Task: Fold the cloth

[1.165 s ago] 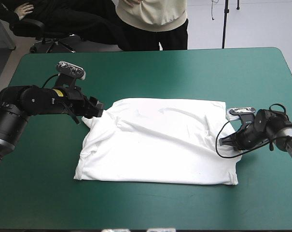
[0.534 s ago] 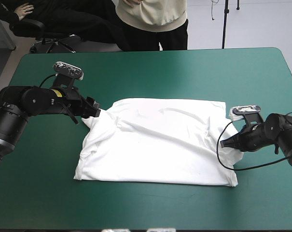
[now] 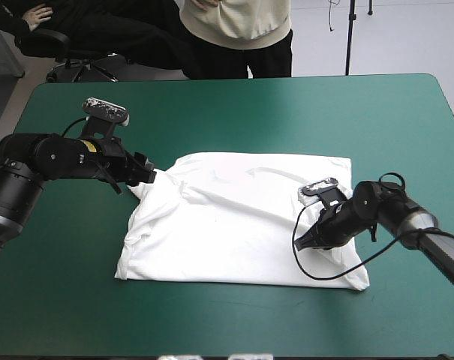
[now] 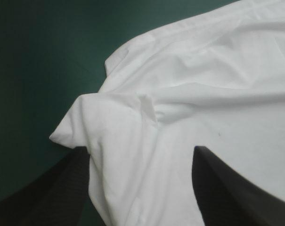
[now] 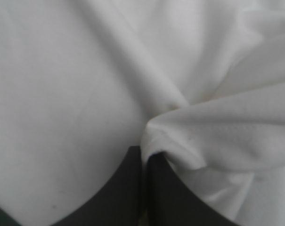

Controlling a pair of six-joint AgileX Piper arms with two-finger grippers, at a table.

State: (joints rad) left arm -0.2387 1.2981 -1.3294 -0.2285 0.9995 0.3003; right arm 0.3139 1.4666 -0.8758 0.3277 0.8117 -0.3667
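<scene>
Lying wrinkled in the middle of the teal-green covered counter (image 3: 234,105): white short-sleeved fabric T-shirt (image 3: 234,217). Reaching high over its far-left corner with left hand (image 3: 150,176) spread open, cloth in the gap. Clamping a raised fold near its right side with right hand (image 3: 302,243), arm angled in over the cloth.

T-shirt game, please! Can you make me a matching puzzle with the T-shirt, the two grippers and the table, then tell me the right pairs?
Things:
1. T-shirt
2. left gripper
3. right gripper
4. table

Descriptions:
A. shut, pinching a fold of cloth
B. covered in teal-green
C. white, spread out and wrinkled
D. open, fingers apart at the shirt's far left corner

Pairs: 1-C, 2-D, 3-A, 4-B
</scene>
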